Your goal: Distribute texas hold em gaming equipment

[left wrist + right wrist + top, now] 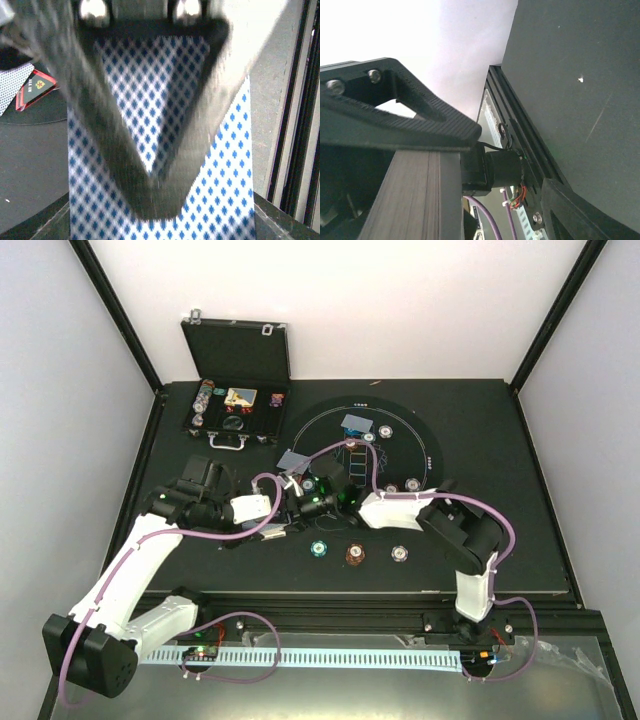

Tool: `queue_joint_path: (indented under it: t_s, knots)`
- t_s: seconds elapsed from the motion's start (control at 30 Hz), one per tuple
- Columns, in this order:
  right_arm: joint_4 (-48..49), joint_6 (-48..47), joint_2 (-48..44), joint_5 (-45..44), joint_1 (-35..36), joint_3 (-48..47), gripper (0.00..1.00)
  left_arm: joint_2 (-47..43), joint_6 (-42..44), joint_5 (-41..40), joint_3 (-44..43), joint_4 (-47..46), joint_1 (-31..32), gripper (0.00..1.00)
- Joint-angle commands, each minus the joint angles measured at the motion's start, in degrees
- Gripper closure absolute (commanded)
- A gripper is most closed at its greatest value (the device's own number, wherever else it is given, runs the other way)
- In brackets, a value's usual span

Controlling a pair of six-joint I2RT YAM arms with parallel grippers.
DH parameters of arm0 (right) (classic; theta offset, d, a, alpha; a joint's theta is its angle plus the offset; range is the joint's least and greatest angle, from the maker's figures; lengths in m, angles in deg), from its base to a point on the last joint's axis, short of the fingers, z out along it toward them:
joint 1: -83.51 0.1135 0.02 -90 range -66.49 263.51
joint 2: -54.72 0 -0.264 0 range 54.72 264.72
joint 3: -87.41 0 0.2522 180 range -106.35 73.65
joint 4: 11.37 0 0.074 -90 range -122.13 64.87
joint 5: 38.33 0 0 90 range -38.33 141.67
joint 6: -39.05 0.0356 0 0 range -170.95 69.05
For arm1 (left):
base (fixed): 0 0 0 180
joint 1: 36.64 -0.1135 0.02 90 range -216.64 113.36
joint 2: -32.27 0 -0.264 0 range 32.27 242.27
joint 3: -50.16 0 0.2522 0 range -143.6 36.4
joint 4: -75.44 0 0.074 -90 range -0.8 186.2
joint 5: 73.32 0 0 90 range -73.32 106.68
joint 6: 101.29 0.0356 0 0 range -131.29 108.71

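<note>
1. L gripper (155, 200): jaws shut, pressing on top of a blue-backed card (225, 175) deck. The diamond pattern shows in the gap btwn the fingers and past their tips.
2. R gripper (328, 498): meets the L one mid-bench, just left of the round black mat (430, 450). In the R wrist view one finger (420, 120) lies along the top of a grey layered slab (415, 195). Can't tell if those jaws are gripping or released.
3. Red triangle marker (35, 87): flat on the bench (480, 540), left of the deck in the L wrist view, w/ another blue-backed card (12, 87) just beside it.
4. Top view: one card (357, 422) lies on the mat's upper part; a second (292, 460) sits at the mat's left edge.
5. Three chips in a row on the bench near the arms, apart from each other: teal chip (319, 547), red-brown chip (354, 554), white chip (400, 553).
6. More small chips on the mat, e.g. (385, 430) by the upper card and a pair at its lower right (412, 483).
7. Black hinged case (235, 350): open at the bench's far-left corner, chips inside.
</note>
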Motion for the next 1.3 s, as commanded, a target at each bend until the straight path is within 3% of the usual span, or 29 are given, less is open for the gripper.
queue_joint_path:
  t_s: [0.0, 0.3, 0.6, 0.77, 1.1, 1.27]
  knots:
    - [-0.13, -0.25, -1.98, -0.99, -3.61, 5.54, 0.36, -0.59, 0.38, 1.66, -1.60, -0.49, -0.17, 0.99]
    - [-2.07, -2.17, -7.11, -1.75, -5.23, 8.96, 0.49, -0.34, 0.22, 1.91, -1.56, -0.71, -0.17, 0.98]
    - [-4.99, -3.62, -12.06, -2.55, -8.21, 10.97, 0.87, -0.63, 0.46, 1.61, -1.40, -0.63, -0.16, 0.98]
    - [-7.80, -5.51, -14.36, -2.48, -10.35, 11.22, 0.98, -0.45, 0.38, 1.73, -1.38, -0.77, -0.21, 0.98]
    - [-14.03, -10.00, -13.99, -0.96, -15.27, 7.92, 0.99, -0.68, 0.62, 0.90, -1.17, -0.54, -0.17, 0.99]
    - [-19.52, -14.26, -5.83, -1.10, -17.49, 0.07, 0.99, -0.74, 0.34, 1.04, -1.20, -0.38, -0.17, 0.99]
